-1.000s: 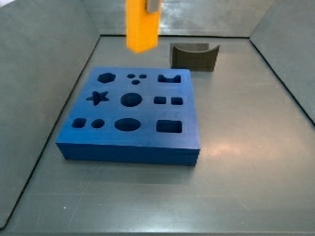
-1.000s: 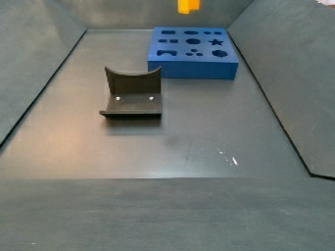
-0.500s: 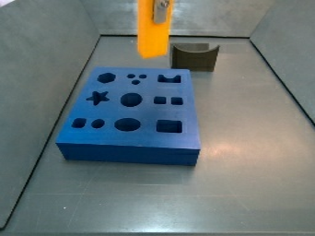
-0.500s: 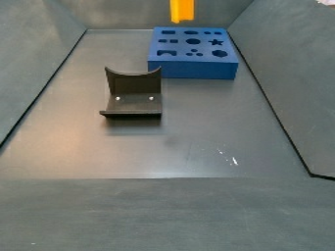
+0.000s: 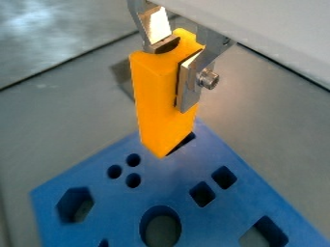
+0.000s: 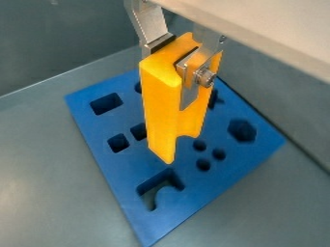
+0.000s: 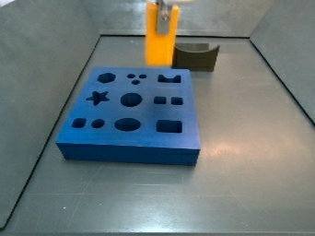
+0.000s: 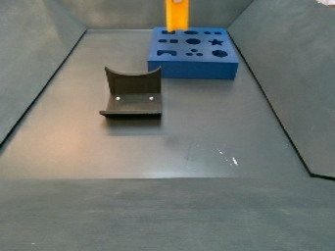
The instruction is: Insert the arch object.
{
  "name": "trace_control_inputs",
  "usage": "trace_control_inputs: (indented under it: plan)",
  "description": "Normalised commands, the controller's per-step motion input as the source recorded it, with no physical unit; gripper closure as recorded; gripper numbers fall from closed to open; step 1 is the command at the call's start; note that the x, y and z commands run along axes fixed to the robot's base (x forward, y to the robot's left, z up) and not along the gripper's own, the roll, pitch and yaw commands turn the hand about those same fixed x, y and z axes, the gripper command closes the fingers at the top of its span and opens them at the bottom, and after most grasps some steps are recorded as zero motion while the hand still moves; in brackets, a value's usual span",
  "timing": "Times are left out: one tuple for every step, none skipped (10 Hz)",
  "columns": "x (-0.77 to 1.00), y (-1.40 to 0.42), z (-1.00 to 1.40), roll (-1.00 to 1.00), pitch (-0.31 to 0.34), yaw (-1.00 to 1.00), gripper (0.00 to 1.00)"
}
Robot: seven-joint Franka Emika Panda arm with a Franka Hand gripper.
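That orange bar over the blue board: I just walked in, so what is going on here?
The gripper is shut on the top of the orange bar, holding it upright above the blue board. In both wrist views its lower end hangs over the board's holes and is not yet in any of them. The grey block with the curved scoop sits apart on the floor, untouched.

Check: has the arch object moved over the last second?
Yes. Held in the gripper, the arch object has come down and shifted toward the dark block, its lower end now nearer the blue board.
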Motion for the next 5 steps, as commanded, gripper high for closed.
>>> trace_control_inputs:
  plan:
    - [0.38,0.12,-0.63,-0.11,-0.091,-0.76,1.00]
    - [0.53,0.18,-0.57,-0.08,-0.084,-0.64,1.00]
    - [0.53,0.37,-0.35,-0.09,-0.020,-0.57,1.00]
    - [0.45,0.15,-0.06,0.02,0.057,-0.43,1.00]
    - [0.28,0.15,-0.11,0.04,0.050,-0.39,1.00]
